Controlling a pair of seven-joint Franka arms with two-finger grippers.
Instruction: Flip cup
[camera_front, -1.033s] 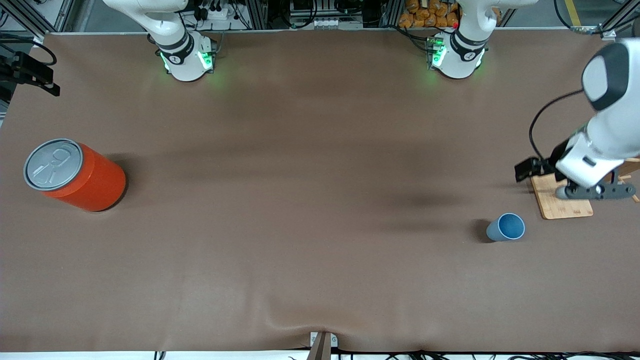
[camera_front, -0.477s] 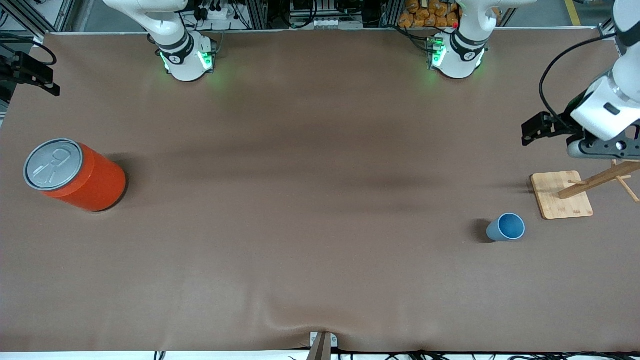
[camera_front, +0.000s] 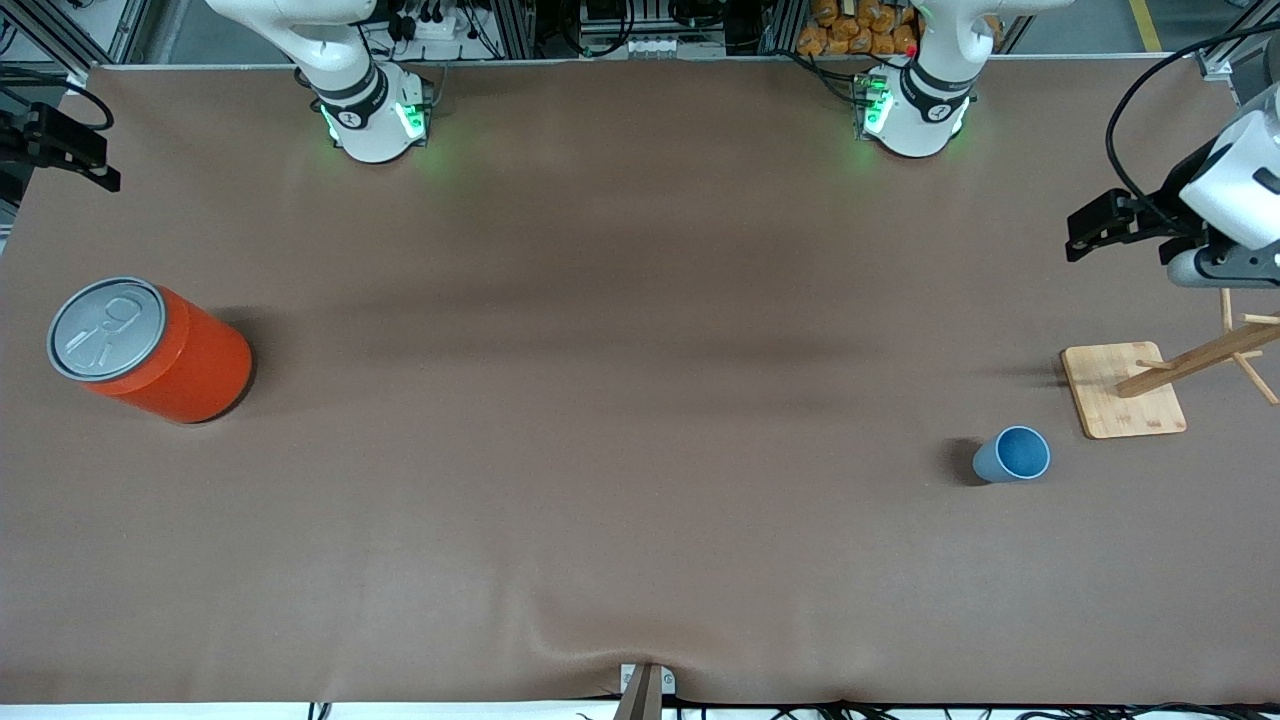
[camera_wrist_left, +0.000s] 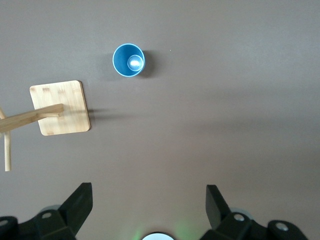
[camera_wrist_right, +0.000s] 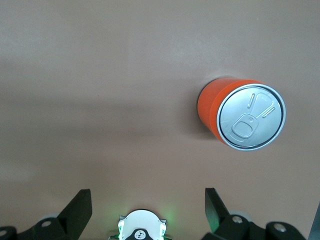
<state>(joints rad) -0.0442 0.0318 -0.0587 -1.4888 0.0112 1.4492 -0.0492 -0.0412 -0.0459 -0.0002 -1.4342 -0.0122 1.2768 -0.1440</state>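
Observation:
The small light-blue cup (camera_front: 1012, 454) stands upright with its darker blue mouth up, toward the left arm's end of the table. It also shows in the left wrist view (camera_wrist_left: 128, 60). My left gripper (camera_front: 1212, 268) hangs high over the table at that end, well apart from the cup. In its wrist view the left gripper (camera_wrist_left: 148, 192) is open and empty. My right gripper (camera_wrist_right: 147, 197) is open and empty, and waits high over its own base (camera_wrist_right: 141, 227). It is at the left edge of the front view.
A wooden rack with a square base (camera_front: 1122, 389) and a slanted post stands just beside the cup, farther from the front camera; it also shows in the left wrist view (camera_wrist_left: 60, 107). A large orange can (camera_front: 150, 350) with a grey lid stands at the right arm's end (camera_wrist_right: 242, 112).
My left gripper has moved up and away from over the wooden rack base toward the table edge. The cup, the rack and the can have not moved.

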